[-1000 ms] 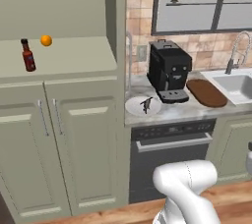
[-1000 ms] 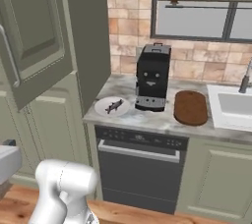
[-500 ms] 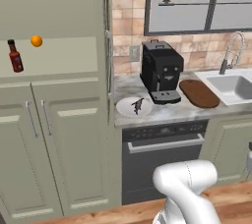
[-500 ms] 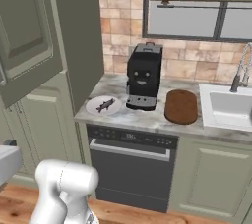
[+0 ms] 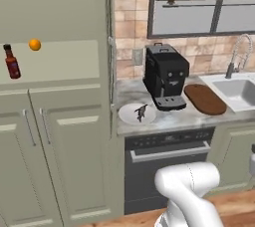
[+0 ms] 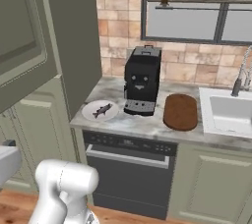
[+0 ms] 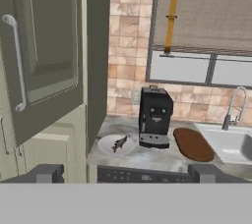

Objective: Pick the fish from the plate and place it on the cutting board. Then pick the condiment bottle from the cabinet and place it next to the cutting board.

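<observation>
The two-finger gripper [image 7: 126,174], its dark tips low in the hand view, stands fully open and holds nothing, well back from the counter. Beyond it, at centre frame, the small dark grey fish [image 7: 118,143] lies on the plain white round plate [image 7: 106,148], left of the black coffee machine [image 7: 155,117]. The fish is slim and flat; probably light and slippery, best pinched across its mid-body. The oval dark brown wooden cutting board [image 7: 193,144] sits right of the machine.
</observation>
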Robot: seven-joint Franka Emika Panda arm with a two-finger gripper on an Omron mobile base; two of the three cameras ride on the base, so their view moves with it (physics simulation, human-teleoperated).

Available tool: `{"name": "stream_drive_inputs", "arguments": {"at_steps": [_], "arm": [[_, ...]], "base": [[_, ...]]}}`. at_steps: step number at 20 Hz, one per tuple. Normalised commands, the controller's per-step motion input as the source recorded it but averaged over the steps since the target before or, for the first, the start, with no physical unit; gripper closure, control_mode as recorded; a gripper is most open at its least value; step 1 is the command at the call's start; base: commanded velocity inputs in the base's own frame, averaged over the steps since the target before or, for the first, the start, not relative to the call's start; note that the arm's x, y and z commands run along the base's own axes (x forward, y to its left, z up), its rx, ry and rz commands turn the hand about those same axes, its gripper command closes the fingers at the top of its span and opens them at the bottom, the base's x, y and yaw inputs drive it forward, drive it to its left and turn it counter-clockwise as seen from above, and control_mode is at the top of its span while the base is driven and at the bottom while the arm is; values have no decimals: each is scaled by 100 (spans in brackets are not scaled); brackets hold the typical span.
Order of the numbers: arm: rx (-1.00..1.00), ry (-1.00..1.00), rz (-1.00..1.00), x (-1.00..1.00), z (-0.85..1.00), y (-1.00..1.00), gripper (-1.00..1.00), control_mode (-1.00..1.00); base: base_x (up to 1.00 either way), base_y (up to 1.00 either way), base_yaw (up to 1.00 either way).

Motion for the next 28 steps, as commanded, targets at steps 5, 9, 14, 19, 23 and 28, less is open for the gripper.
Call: {"name": "stream_drive_inputs", "arguments": {"at_steps": [5, 9, 14, 19, 23, 28], "arm": [[0, 0, 0, 0, 0, 0, -100, 100], [0, 0, 0, 0, 0, 0, -100, 100], [0, 0, 0, 0, 0, 0, -100, 100], [0, 0, 0, 0, 0, 0, -100, 100], [0, 0, 0, 0, 0, 0, -100, 100], [0, 0, 0, 0, 0, 0, -100, 100]], "base": [[49, -19, 0], [45, -21, 0], [44, -22, 0], [44, -21, 0], [43, -22, 0], [40, -24, 0]]}}
